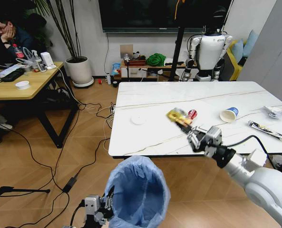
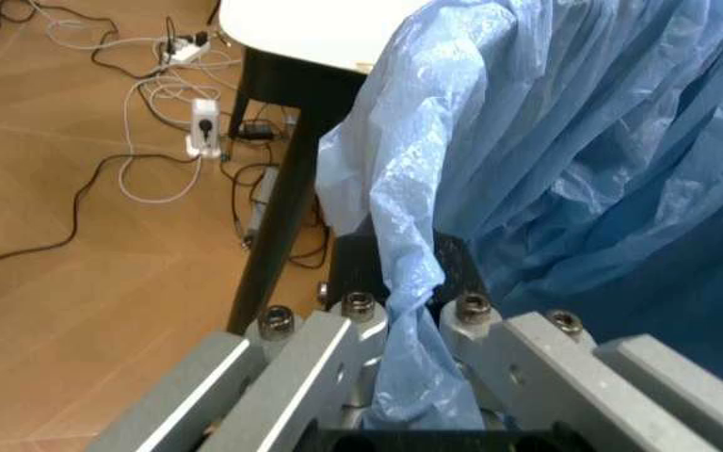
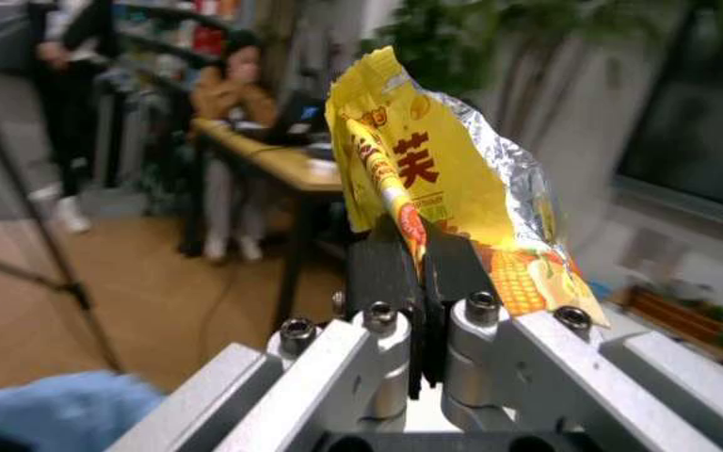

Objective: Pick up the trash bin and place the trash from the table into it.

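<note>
Well, the large rectangular table (image 1: 145, 137) with its glossy white marble-look top carries a blue-and-white paper cup (image 1: 229, 114), a crushed red can (image 1: 192, 114), a white disc (image 1: 138, 119) and a long dark wrapper (image 1: 268, 130). Just off its near edge, low down, the round trash bin lined with crinkled light-blue plastic (image 1: 138, 192) hangs from the left gripper (image 1: 102, 205), clamped on its bag rim. The right gripper (image 1: 190, 130) pinches a yellow foil wrapper (image 3: 431, 174) upright above the tabletop; the bin's mouth lies below it and toward the robot's left.
</note>
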`<state>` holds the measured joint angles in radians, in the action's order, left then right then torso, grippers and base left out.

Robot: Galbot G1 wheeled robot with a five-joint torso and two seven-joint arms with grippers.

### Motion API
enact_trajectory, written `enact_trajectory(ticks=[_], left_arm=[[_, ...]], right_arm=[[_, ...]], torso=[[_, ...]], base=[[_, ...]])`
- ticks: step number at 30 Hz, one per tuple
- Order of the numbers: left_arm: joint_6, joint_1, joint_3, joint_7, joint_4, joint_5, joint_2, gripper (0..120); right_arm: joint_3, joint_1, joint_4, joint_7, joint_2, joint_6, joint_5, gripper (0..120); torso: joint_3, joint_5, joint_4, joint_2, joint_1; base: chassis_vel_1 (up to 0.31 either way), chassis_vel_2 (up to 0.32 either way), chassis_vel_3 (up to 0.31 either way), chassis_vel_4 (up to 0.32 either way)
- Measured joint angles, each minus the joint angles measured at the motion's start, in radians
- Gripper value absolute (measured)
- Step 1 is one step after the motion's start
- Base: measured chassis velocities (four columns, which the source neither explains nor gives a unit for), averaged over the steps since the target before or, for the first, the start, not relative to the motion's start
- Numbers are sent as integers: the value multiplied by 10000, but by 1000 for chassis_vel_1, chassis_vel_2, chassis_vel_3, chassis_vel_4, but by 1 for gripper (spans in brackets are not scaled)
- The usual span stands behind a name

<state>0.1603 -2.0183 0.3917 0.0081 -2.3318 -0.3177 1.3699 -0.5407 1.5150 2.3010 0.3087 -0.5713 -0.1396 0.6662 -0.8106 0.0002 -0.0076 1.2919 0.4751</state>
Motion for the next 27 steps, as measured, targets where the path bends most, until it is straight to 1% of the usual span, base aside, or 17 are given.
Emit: enact_trajectory(ticks=[2,4,5,6,8,11,18,20,21,22,25,26,27], left_arm=[[-16,70,-55,-7,60,78,145,0],[-40,88,-86,-7,71,122,359,0],[-40,88,-86,-7,71,122,359,0],[-52,104,-91,4,84,151,453,0],[-53,181,-92,40,117,199,538,0],[-51,221,-95,76,120,212,589,0],[-46,158,-136,163,120,364,754,0],[-49,113,-172,196,120,478,825,0],[-49,113,-172,196,120,478,825,0],[-51,103,-181,202,120,515,845,0],[-69,65,-207,215,131,602,894,0],[-69,65,-207,215,131,602,894,0],[-71,53,-213,219,136,621,903,0]], right_arm=[[679,-44,-15,480,501,-313,-394,0],[1651,-343,-105,913,965,-461,-865,0],[1651,-343,-105,913,965,-461,-865,0],[2239,-517,-168,1117,1162,-521,-1095,0],[2900,-654,-282,1473,1433,-670,-1543,0],[3214,-712,-334,1843,1653,-774,-1843,0],[3640,-1114,-340,2149,1915,-818,-2106,0],[3727,-1098,-388,2135,1896,-894,-2345,8],[3727,-1098,-388,2135,1896,-894,-2345,8],[3744,-1099,-398,2115,1851,-905,-2390,12],[3759,-1085,-414,2054,1752,-926,-2427,25],[3759,-1085,-414,2054,1752,-926,-2427,25],[3733,-1070,-424,2045,1745,-941,-2429,29]], torso=[[0,1,0,0,0],[-1,-1,0,0,1],[-1,-1,0,0,1],[-1,1,3,-1,1],[-1,2,2,-1,3],[-1,-2,-3,-1,2],[-1,-3,0,0,2],[-1,-2,-2,-1,3],[-1,-2,-2,-1,3],[-1,-1,-1,-1,2],[-1,-1,-1,0,2],[-1,-1,-1,0,2],[-1,-1,-2,-1,2]], base=[[0,0,0,0],[0,0,0,0],[0,0,0,0],[0,0,0,0],[0,0,0,0],[0,0,0,0],[0,0,0,0],[0,0,0,0],[0,0,0,0],[0,0,0,0],[0,0,0,0],[0,0,0,0],[0,0,0,0]])
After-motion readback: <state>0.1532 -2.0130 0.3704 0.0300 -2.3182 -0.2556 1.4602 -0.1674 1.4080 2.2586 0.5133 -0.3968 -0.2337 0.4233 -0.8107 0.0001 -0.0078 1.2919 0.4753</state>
